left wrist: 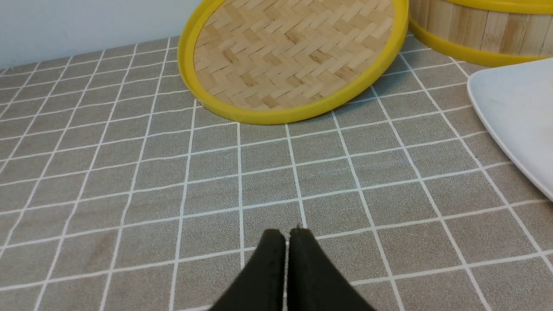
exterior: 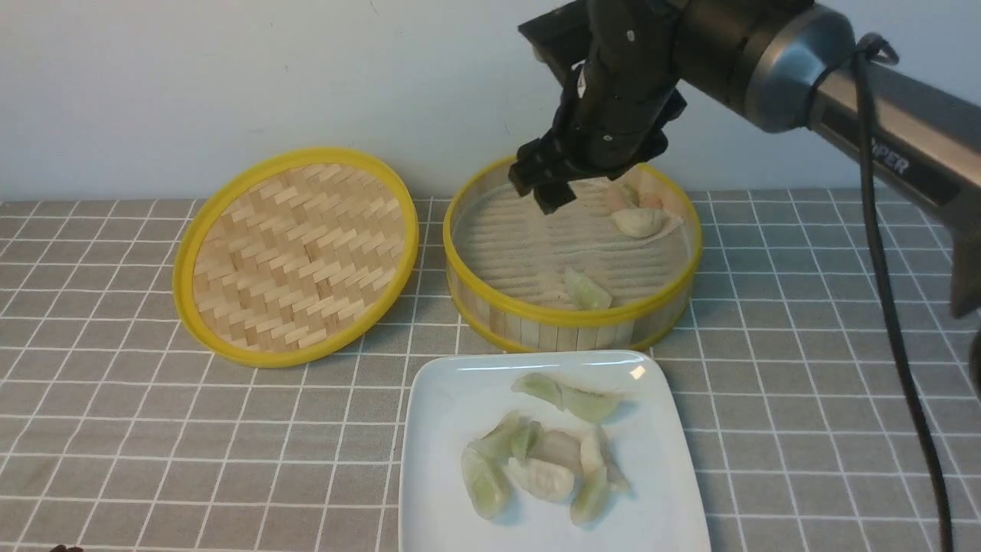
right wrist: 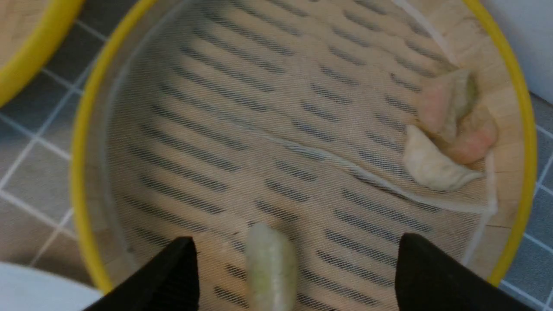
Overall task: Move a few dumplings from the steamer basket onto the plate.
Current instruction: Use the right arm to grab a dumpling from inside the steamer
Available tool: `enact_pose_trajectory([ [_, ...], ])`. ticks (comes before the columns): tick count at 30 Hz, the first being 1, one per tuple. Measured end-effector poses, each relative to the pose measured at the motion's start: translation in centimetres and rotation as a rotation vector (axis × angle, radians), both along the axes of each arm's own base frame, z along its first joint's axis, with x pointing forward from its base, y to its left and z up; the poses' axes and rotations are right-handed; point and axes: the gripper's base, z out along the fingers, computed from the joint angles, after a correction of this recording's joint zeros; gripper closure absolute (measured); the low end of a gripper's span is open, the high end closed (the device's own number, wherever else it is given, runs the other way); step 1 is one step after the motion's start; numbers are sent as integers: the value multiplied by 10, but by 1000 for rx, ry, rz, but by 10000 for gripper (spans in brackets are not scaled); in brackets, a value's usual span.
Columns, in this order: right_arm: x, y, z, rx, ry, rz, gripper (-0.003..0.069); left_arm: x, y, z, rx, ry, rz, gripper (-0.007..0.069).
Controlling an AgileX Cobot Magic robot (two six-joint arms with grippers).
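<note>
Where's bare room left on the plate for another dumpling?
Plate: bare strips along its left rim and right rim, either side of the dumpling pile. The centre is crowded; a green pair fills the far middle. The far-left corner is free too.

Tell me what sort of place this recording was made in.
Most likely a staged tabletop dressed as a dining or kitchen table, not a working kitchen: a grey checked tablecloth, a bare pale wall behind it, and a bamboo steamer basket, its lid and a white plate of dumplings.
</note>
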Motion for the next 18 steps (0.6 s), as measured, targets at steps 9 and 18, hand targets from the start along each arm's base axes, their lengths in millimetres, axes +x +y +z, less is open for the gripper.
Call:
enact_pose_trajectory([
  [9, 61, -48, -48, 55, -98, -116, 118, 0, 0, 0, 0, 0, 0, 629],
  [18, 81, -43, -89, 44, -164, -35, 118, 0, 0, 0, 0, 0, 0, 629],
])
